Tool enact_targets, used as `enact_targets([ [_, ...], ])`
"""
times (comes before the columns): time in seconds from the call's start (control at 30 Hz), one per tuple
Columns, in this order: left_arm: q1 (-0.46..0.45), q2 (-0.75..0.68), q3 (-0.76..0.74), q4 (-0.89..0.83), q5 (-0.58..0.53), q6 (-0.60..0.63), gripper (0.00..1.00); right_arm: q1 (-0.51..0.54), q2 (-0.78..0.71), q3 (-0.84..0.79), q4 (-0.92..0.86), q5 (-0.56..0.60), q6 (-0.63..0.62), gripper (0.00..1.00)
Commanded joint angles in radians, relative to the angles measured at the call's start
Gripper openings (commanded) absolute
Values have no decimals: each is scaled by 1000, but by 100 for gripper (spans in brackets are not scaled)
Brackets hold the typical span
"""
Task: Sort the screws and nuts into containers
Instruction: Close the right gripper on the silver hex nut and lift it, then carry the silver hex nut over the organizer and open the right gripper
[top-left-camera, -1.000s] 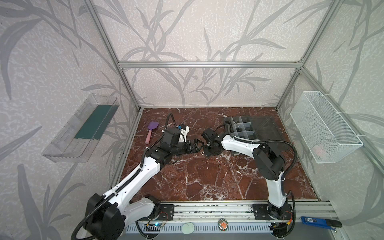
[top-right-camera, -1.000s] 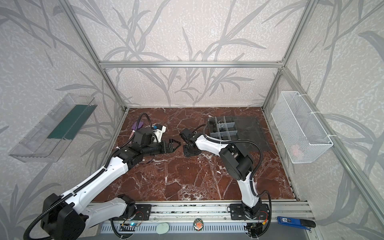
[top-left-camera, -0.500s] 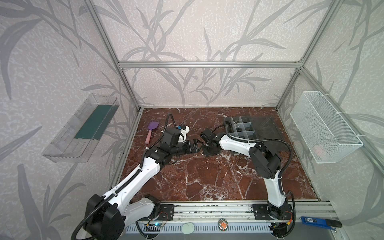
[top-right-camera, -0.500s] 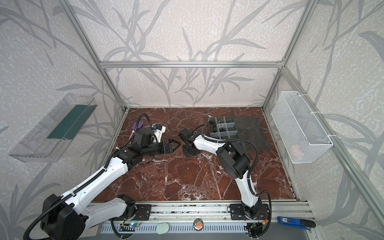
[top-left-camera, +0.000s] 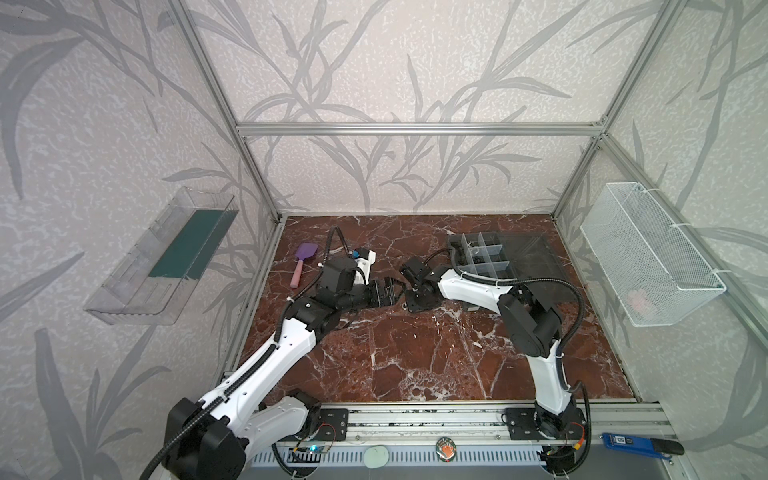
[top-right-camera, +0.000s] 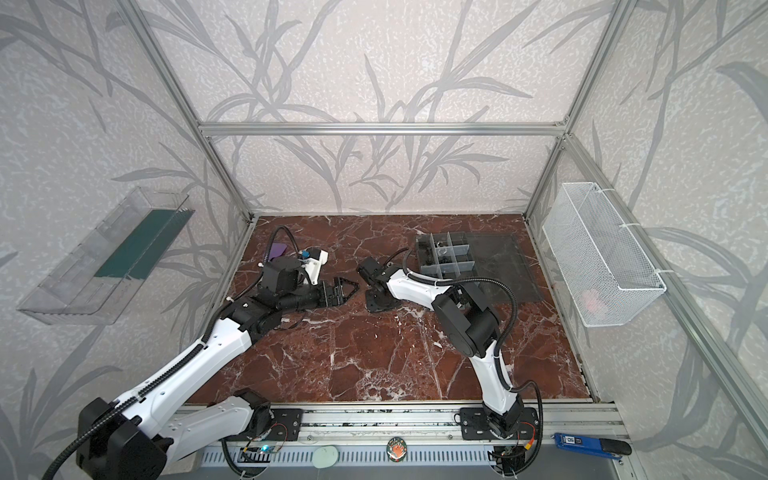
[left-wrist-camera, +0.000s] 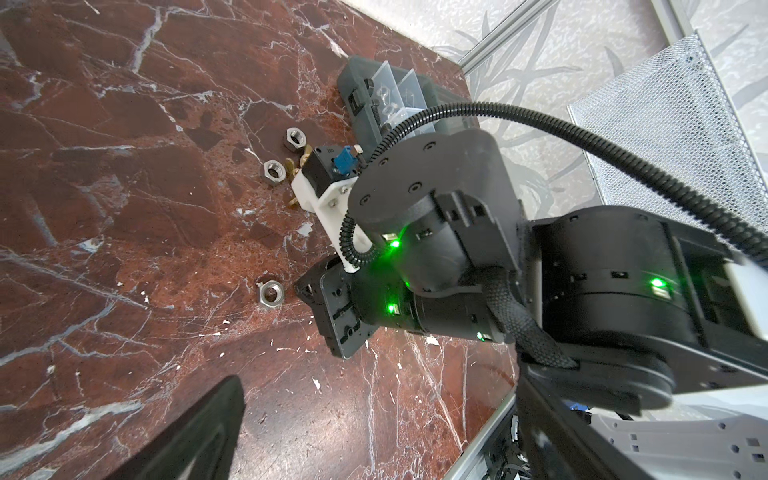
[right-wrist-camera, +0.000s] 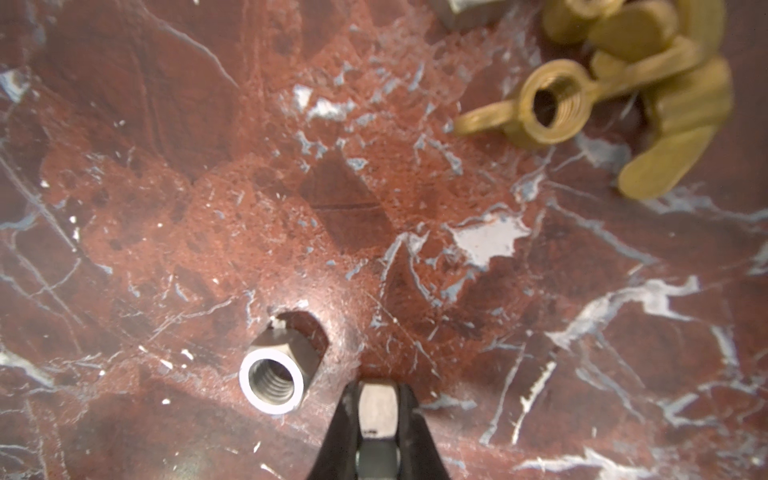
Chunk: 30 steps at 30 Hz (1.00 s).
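One silver nut is clamped in my right hand, down at the bench; a spare nut lies just beside it. Left hand hangs close by, wide open.

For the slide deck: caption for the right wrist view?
Right gripper closed on a silver hex nut; second silver nut beside it, brass wing nuts beyond.
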Motion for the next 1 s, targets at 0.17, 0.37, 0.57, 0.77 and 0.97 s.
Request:
enact_targets([
  [0.17,-18,30,22,29,-21,-22,99,-61,-155,-18,-24,-28,-49,3],
  [0.37,-75,95,90,33,-44,-11,99,-163,-320,-83,-68,-5,-93,2],
  [0.57,-156,200,174,57,-52,-11,99,-335,-470,-208,-59,1,-129,2],
  [0.77,-227,287,236,88,-47,-31,99,-458,-517,-324,-14,-2,-149,2],
  [0.97,-251,309,250,89,-52,-35,99,-525,-463,-383,19,-20,-157,3],
])
